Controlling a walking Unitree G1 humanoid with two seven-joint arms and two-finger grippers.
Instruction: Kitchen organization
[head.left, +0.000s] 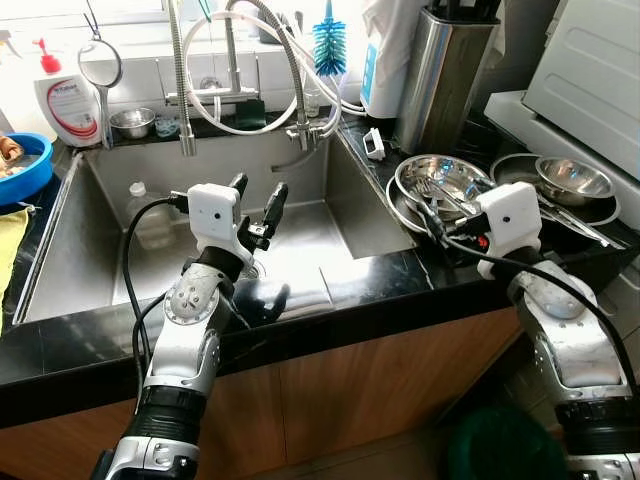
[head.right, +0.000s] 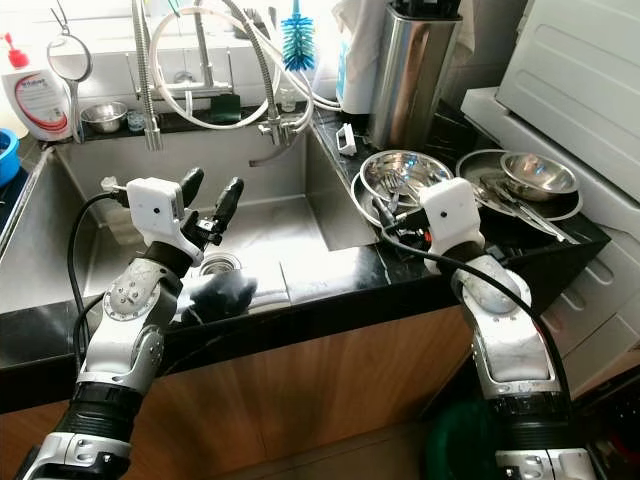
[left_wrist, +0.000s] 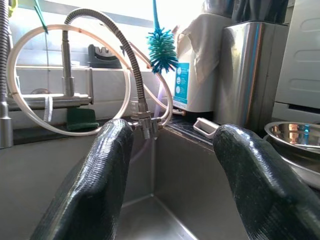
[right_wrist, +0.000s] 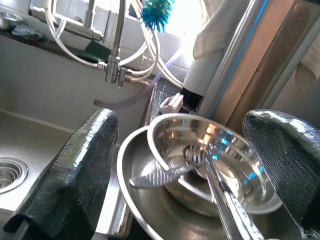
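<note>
A stack of steel bowls (head.left: 440, 180) sits on the black counter right of the sink, holding a fork and other cutlery (right_wrist: 160, 176). My right gripper (head.left: 432, 222) is open at the near rim of that stack; in the right wrist view its fingers (right_wrist: 70, 175) stand on either side of the top bowl (right_wrist: 215, 165) with nothing held. My left gripper (head.left: 258, 195) is open and empty above the middle of the steel sink (head.left: 100, 240), pointing toward the faucet hose (left_wrist: 135, 85). A clear plastic bottle (head.left: 145, 215) lies in the sink.
A dark reflection (head.left: 262, 300) lies at the sink's front edge. Further right a second steel bowl (head.left: 572, 180) rests on plates. A steel knife block (head.left: 445, 75), blue bottle brush (head.left: 328, 45), soap bottle (head.left: 65, 100) and blue bowl (head.left: 25, 165) ring the sink.
</note>
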